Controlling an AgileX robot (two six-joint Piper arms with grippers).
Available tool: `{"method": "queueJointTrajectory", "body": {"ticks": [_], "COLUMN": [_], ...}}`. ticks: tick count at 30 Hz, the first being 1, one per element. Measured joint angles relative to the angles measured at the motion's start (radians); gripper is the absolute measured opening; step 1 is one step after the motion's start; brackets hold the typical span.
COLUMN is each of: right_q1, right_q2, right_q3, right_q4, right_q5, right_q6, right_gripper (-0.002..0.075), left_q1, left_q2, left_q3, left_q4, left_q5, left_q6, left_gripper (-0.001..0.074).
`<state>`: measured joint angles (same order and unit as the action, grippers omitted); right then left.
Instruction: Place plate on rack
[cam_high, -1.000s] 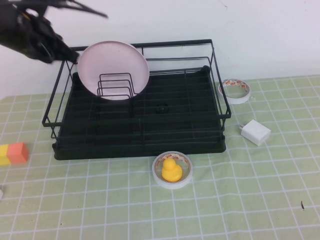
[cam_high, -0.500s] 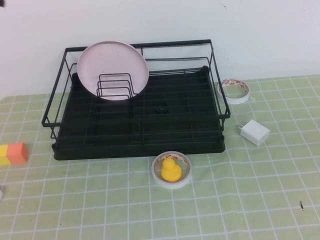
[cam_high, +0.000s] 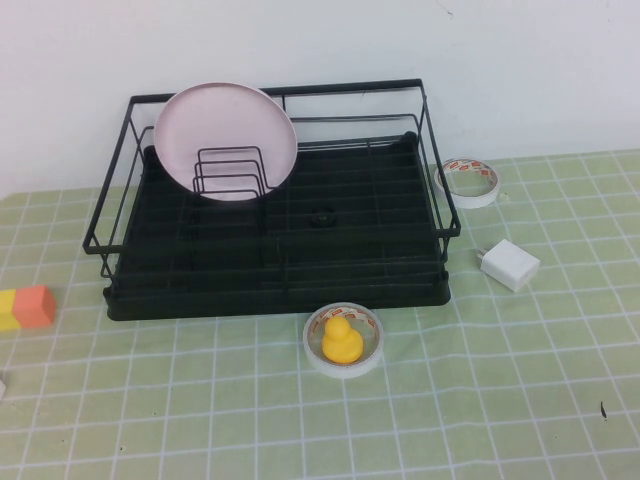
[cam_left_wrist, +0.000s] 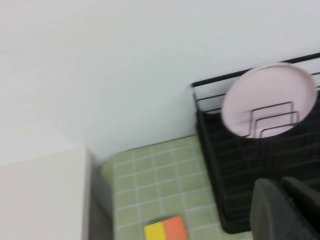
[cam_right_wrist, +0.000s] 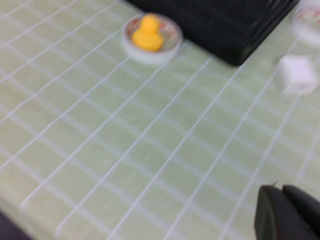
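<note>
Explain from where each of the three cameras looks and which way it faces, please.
High view: raised, angled down at the plate standing in the rack; neither arm shows.
Left wrist view: off the rack's left end, facing plate, rack and wall; left claw at the edge.
Right wrist view: low over the table, facing the yellow duck; right claw at the edge.
Shared: the rack appears in all three views.

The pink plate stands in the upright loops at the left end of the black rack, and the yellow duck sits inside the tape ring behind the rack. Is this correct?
Not quite. The yellow duck sits inside the tape ring in front of the rack, on the robot's side, as the high view shows. The plate does stand in the left-end loops. Neither end effector appears in that view.
</note>
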<state>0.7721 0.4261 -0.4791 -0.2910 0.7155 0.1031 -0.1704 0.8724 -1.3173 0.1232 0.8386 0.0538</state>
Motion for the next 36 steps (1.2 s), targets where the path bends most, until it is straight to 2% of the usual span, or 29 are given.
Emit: {"method": "queueJointTrajectory", "body": {"ticks": [8, 17, 26, 36], "right_q1": [0.0, 0.0, 0.0, 0.0], "right_q2": [-0.001, -0.001, -0.001, -0.001], "right_q3": [0.068, 0.076, 0.076, 0.076], "right_q4": [0.116, 0.138, 0.139, 0.14], "right_q5": [0.02, 0.046, 0.048, 0.048], "right_q6": [-0.001, -0.018, -0.018, -0.018], "right_gripper": [-0.0002, -0.0002, -0.0002, -0.0002], "left_q1": [0.0, 0.0, 0.0, 0.0], "left_q2": [-0.365, -0.706, -0.824, -0.837], "left_q3": [0.425, 0.778, 0.911, 0.938], "left_q4": [0.105, 0.117, 0.117, 0.119], "left_q5": [-0.117, -0.209, -0.193, -0.068], "left_q6": [-0.105, -0.23, -0.314, -0.314], "left_gripper": [0.0, -0.0001, -0.0001, -0.0001]}}
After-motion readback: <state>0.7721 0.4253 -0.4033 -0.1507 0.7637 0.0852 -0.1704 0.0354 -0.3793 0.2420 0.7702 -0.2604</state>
